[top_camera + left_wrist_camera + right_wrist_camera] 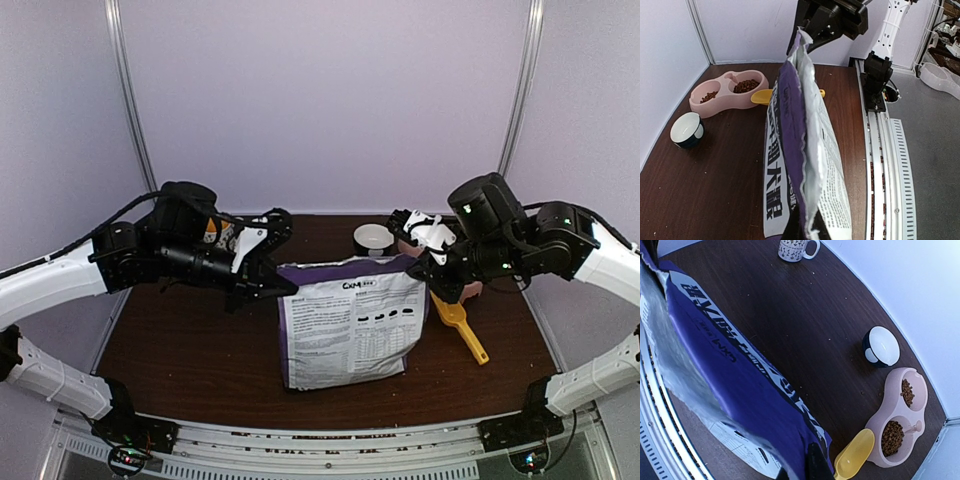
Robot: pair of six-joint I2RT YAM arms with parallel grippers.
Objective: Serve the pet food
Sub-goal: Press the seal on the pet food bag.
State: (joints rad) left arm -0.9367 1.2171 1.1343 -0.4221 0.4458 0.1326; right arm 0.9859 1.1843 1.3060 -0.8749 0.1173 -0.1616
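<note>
Left tool point(278, 282) clenched on upper left corner of purple pet food bag point(350, 330); right tool point(423, 264) clenched on opposite upper corner. We see bag upright on counter point(180, 350), stretched between both arms. Kibble point(892, 437) we find in both cups of pink double bowl point(897, 412), beyond bag toward right. Yellow scoop point(855, 456) just beside that bowl; small round bowl point(881, 346) near; mug point(795, 249) far back left.

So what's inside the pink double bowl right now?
Brown kibble in both compartments of the pink double bowl, more in one. Anything beneath the piles is covered.
</note>
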